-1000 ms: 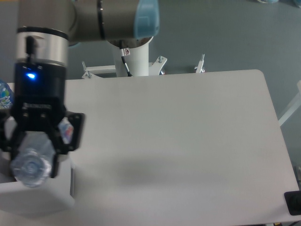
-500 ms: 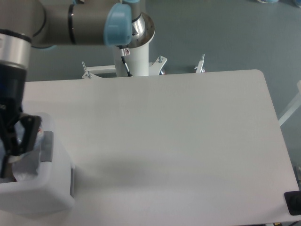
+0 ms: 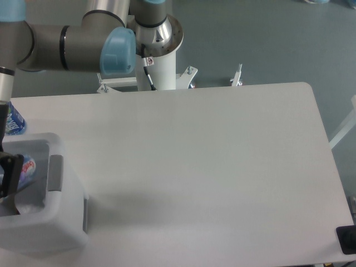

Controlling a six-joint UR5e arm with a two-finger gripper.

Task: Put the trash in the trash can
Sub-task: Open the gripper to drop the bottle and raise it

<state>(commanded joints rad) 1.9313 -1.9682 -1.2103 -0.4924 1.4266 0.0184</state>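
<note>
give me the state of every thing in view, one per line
trash can: upright on the table, open top
red-and-white label bottle: over the can's opening, between the gripper fingers
gripper: at the left edge, mostly cut off, jaw state unclear
blue-label bottle: behind the can, partly hidden
table: bare white top

White table (image 3: 211,156) — blue-labelled bottle (image 3: 14,123) at its left edge.
</note>
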